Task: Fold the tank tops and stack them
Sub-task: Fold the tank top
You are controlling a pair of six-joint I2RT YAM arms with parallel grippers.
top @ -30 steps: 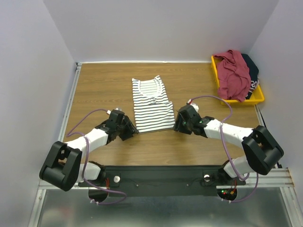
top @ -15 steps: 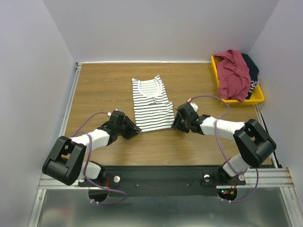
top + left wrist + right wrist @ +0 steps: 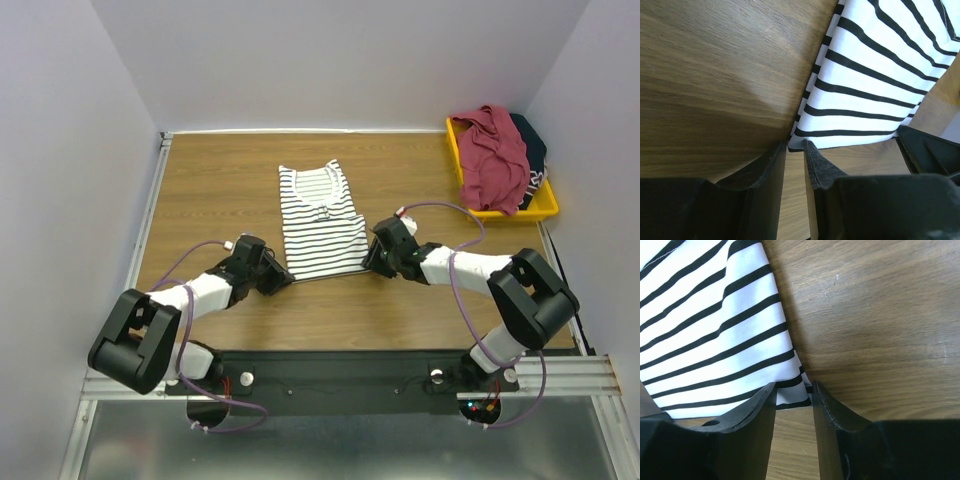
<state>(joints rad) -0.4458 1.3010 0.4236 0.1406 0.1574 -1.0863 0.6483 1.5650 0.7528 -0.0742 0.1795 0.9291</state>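
Note:
The striped tank top [image 3: 320,220] lies flat mid-table, neckline far, hem near. My left gripper [image 3: 283,280] sits low at its near-left hem corner; in the left wrist view the jaws [image 3: 795,146] stand narrowly apart with the corner of the striped tank top [image 3: 875,85] between the tips. My right gripper [image 3: 368,262] is at the near-right hem corner; in the right wrist view [image 3: 794,390] its jaws stand narrowly apart around the corner of the striped top [image 3: 715,335], a gap showing. The maroon tank top [image 3: 495,160] and the navy one [image 3: 532,150] lie heaped in the bin.
The yellow bin [image 3: 545,210] stands at the far right by the wall. A metal rail [image 3: 150,210] runs along the table's left edge. Bare wood table [image 3: 220,190] lies left of the striped top, and grey walls close in three sides.
Both grippers have closed partway at the hem corners of the striped top. The top itself has not moved.

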